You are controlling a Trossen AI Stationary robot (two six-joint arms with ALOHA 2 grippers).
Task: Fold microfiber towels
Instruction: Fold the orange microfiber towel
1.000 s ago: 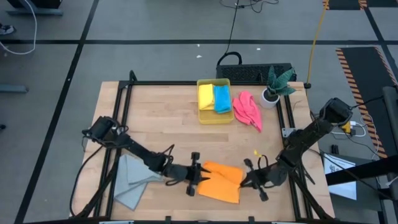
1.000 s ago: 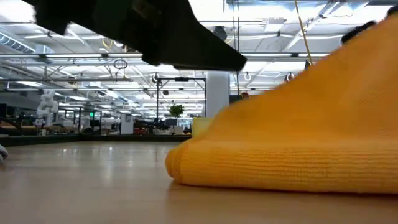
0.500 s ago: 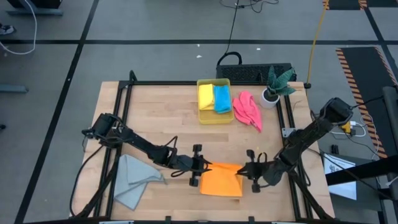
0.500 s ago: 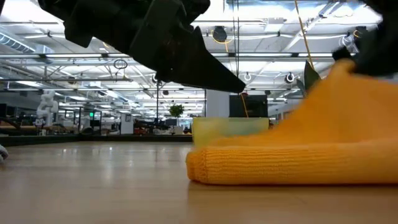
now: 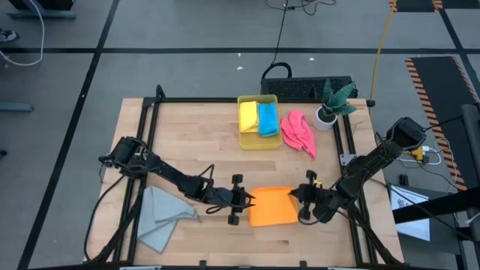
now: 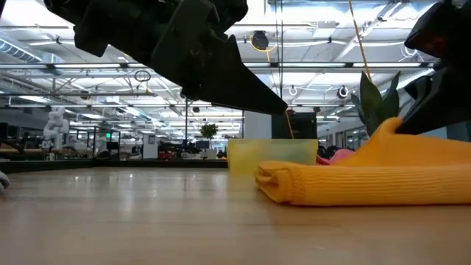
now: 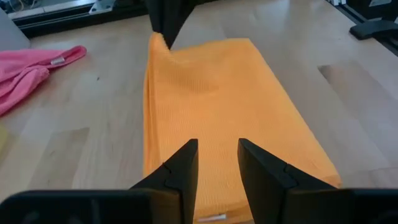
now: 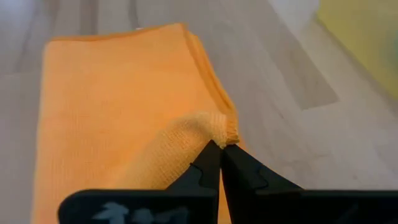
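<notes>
Orange towel (image 5: 271, 207) lies folded at table's 6 o'clock, between my two arms. Advice: lay pinched corner flush on edge below, then release. My left gripper (image 5: 241, 209) low at towel's 9 o'clock edge, fingers narrowly parted, holding nothing. My right gripper (image 5: 307, 204) at 3 o'clock, fingers pinched on towel corner, wrist low.

Folded orange towel (image 6: 368, 180) lies before the yellow bin (image 6: 271, 154).
</notes>
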